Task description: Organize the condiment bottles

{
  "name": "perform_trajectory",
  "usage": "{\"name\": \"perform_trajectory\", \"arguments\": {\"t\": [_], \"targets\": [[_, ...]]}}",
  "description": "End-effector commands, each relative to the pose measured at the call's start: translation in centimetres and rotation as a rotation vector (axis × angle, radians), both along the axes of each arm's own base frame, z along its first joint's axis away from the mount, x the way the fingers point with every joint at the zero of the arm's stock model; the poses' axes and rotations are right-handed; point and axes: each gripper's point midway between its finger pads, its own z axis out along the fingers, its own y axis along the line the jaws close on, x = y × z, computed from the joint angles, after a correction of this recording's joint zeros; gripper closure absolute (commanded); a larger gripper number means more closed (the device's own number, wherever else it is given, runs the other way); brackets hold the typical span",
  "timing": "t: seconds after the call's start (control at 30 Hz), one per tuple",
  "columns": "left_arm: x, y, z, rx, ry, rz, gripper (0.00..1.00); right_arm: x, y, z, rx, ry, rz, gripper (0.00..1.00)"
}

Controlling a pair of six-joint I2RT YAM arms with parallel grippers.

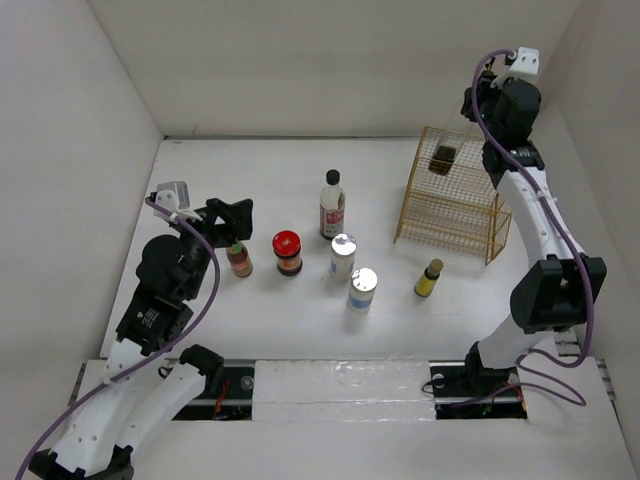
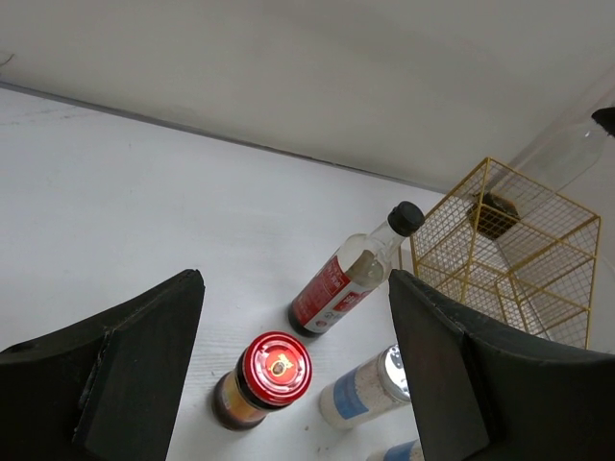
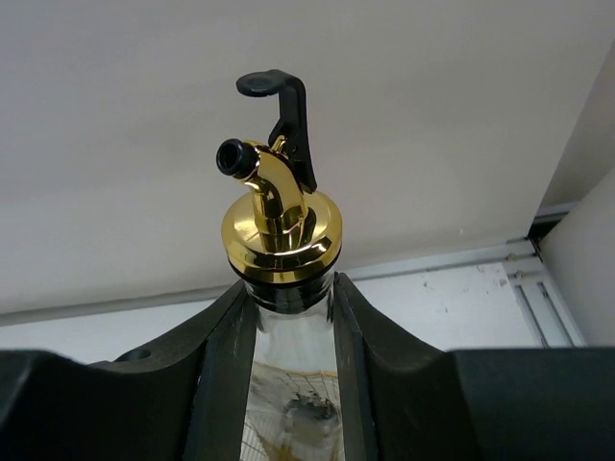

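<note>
My right gripper is raised over the gold wire basket and shut on the neck of the gold-spouted clear bottle. The bottle's dark bottom hangs inside the basket. My left gripper is open and holds nothing. It hovers just behind the small red-labelled bottle. On the table stand the red-lidded jar, the black-capped sauce bottle, two silver-topped cylinders and the small yellow bottle.
White walls close the table at the back and on both sides. The basket stands at the back right, close to the right arm's upright links.
</note>
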Motion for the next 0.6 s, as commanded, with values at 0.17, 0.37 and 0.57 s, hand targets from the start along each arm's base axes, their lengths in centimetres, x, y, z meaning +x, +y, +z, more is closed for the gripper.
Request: {"name": "perform_trajectory", "arguments": {"t": [0.17,0.37,0.57], "targets": [[-0.1,-0.2,1.2,-0.027,-0.047,-0.013,0.26,-0.2,0.9,2.6,0.010,-0.161,-0.030,0.97],[-0.1,-0.2,1.2,-0.027,-0.047,-0.013,0.26,1.2,2.5,-2.7,-0.005,-0.065,-0.018,0.95],[0.3,-0.4,0.8,-0.019,-0.031,-0.013,0.26,1.3,2.5,-5.5,-0.009,-0.014,-0.036,0.91]]}}
